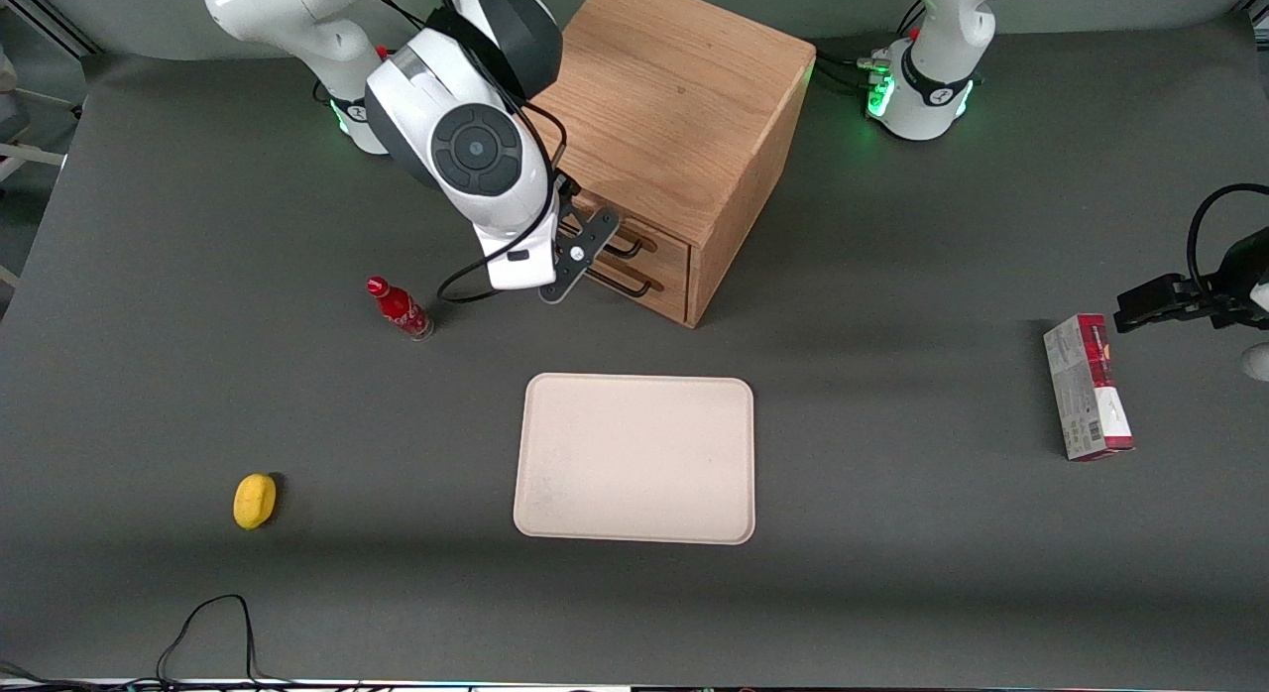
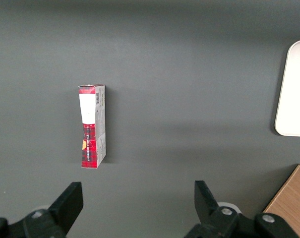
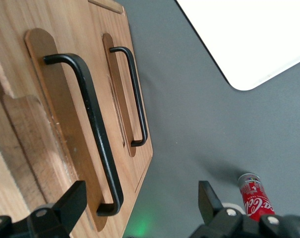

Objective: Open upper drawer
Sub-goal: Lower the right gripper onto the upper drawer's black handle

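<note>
While fingers gape apart, end effector (image 1: 585, 256) before closed upper drawer (image 3: 65, 124).

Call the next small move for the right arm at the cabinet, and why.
Probably ease the gripper forward so its open fingers straddle the black bar handle of the upper drawer. That drawer looks shut, flush with the one below; the gripper sits just in front of the handles, one finger beside the bar's end, grasping nothing.

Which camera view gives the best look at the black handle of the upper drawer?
The right wrist view: the upper drawer's handle shows close and whole, with the open gripper just in front of it. In the front view the gripper covers part of that handle. The left wrist view shows only a corner of the cabinet.
</note>
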`<state>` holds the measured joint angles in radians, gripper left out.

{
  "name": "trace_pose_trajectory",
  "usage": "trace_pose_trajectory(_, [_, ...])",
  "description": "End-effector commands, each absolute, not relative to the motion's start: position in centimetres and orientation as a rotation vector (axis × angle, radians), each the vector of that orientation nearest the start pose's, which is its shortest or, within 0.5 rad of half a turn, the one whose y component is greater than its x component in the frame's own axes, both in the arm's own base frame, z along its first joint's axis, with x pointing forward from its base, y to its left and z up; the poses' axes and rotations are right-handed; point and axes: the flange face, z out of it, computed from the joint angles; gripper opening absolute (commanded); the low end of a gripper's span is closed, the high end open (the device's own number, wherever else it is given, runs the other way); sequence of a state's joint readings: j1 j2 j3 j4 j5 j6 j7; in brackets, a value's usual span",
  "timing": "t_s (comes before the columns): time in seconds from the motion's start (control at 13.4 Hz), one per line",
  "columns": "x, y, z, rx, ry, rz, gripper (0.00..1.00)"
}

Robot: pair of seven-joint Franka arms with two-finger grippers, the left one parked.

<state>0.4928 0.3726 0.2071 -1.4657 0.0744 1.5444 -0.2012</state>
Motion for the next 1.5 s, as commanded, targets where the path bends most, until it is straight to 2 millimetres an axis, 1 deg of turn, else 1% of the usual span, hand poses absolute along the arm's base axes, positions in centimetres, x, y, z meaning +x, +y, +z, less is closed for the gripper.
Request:
trace_pose_trajectory(0.0, [49.2,41.2,44.8,-2.715,-1.361,0.475,1.00])
trace_pose_trajectory(0.15, [49.2,41.5,44.3,-2.695,-1.385,0.484,1.00])
trace_pose_trajectory(0.22, [49.2,41.6,43.7,-2.683,-1.401,0.495,1.00])
trace_pose_trajectory(0.37, [49.2,41.9,43.3,-2.680,-1.403,0.491,1.00])
trace_pose_trajectory(0.45, [48.6,42.6,42.9,-2.671,-1.424,0.499,1.00])
trace_pose_trajectory(0.52, [48.7,42.7,42.8,-2.669,-1.424,0.490,1.00])
trace_pose_trajectory(0.67, [48.8,42.8,42.3,-2.666,-1.423,0.495,1.00])
trace_pose_trajectory(0.97, [48.8,42.8,41.9,-2.665,-1.424,0.492,1.00])
trace_pose_trajectory(1.2, [48.9,43.0,41.2,-2.666,-1.422,0.467,1.00])
trace_pose_trajectory(1.42, [49.2,42.8,40.9,-2.659,-1.432,0.465,1.00])
